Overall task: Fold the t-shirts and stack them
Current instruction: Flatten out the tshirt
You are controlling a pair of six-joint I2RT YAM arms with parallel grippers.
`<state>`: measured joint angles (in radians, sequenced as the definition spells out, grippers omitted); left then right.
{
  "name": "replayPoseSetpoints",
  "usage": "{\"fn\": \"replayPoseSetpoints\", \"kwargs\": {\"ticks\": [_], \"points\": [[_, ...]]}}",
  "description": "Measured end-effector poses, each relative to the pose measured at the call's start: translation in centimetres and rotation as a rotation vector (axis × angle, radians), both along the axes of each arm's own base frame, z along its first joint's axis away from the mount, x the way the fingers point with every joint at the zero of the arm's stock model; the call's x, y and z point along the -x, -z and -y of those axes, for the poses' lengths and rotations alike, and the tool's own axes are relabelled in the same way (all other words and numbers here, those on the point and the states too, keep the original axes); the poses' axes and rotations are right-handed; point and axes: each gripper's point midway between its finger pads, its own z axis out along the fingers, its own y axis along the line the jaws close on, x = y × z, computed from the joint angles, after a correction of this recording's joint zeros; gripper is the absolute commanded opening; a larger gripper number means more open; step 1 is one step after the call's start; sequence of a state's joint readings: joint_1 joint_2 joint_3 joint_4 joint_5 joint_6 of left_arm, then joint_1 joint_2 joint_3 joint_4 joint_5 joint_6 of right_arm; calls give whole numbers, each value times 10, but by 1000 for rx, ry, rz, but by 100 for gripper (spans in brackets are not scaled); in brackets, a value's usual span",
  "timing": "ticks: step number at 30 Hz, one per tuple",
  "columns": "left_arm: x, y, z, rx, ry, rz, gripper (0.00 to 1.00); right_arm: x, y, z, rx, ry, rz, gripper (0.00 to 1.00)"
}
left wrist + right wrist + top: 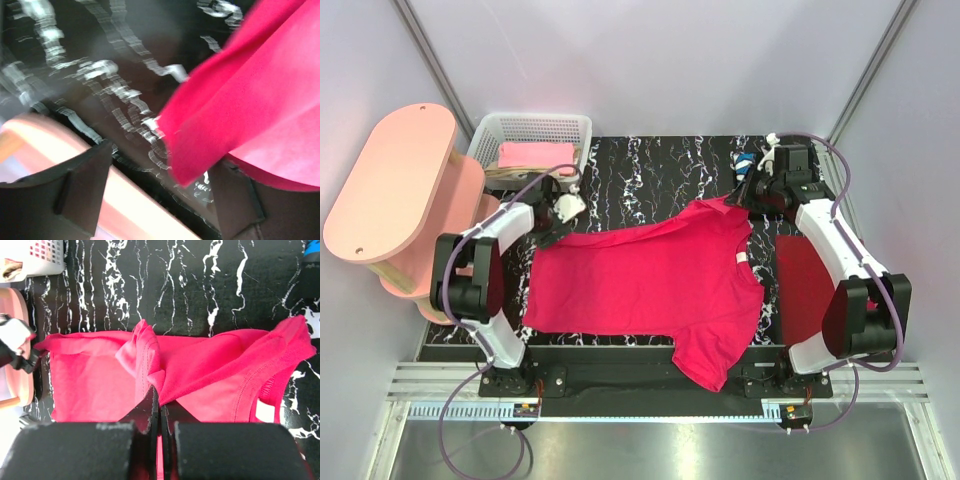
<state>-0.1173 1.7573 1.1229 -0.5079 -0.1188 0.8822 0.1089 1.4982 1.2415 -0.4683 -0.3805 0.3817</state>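
Across the black marbled table [650, 165] — one crimson t-shirt [650, 275], spread out between two grippers.
Its far-left corner dips between the left gripper's [160, 167] wide-apart fingers. The right gripper [160, 400] is pinched tight on a bunched fold. One pink tee [535, 155] lies in the basket [535, 125] — the crimson shirt shows one white neck tag [265, 411].
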Motion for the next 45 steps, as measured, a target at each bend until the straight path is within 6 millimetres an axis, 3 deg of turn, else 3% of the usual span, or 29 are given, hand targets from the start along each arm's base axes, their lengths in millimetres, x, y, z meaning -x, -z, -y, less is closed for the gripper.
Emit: {"fn": "replayPoseSetpoints", "kwargs": {"ticks": [4,8,10,13,15,18,22,26,30,39,45], "points": [[-7,-44,6,61,-32,131,81,-3,-2,-1,-6,-4,16,0],[0,-100,37,161,26,274,78,-8,1,-2,-6,-4,16,0],[8,-105,54,187,72,290,76,-11,4,-2,-6,-5,9,0],[22,-78,74,214,117,206,71,-19,6,-3,-5,-4,3,0],[33,-49,76,216,115,104,69,-26,5,-4,-6,-5,5,0],[60,-22,76,219,122,-23,69,-34,2,-5,-7,-5,16,0],[83,-13,83,227,159,-98,66,-39,-4,-6,-9,-6,29,0],[85,-10,85,225,166,-109,66,-40,-3,-7,-16,-14,26,0],[75,-4,85,216,156,-119,66,-40,-3,-9,-22,-21,25,0],[3,-2,78,180,94,-49,65,-39,-4,-10,-26,-26,25,0],[-20,5,65,144,55,-38,62,-39,-4,-10,-25,-26,25,0]]}}
